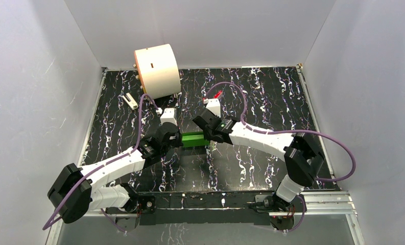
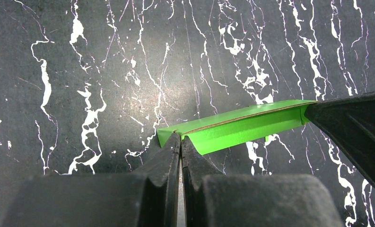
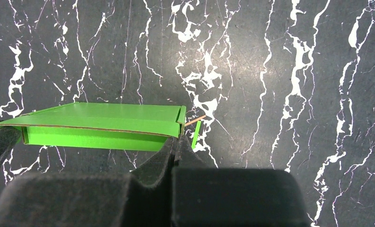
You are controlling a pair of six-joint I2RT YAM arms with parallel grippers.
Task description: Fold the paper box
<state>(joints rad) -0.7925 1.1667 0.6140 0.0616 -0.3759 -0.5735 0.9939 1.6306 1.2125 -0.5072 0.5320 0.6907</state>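
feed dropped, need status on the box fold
Left gripper shut on one end of green box. Right gripper shut on other end. Cylinder far back, clear of it.

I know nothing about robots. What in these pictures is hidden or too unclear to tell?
Top view: both ends of the green box lie under the arms, so the grips are hidden.
Left wrist view: the box's far end vanishes behind the right gripper.
Right wrist view: the small green strip beside the box is too small to identify.

Bright, even overhead light, soft shadows, faint glare on tabletop [image 2: 199, 90] toward 12 o'clock, foreground blurred at 6 o'clock
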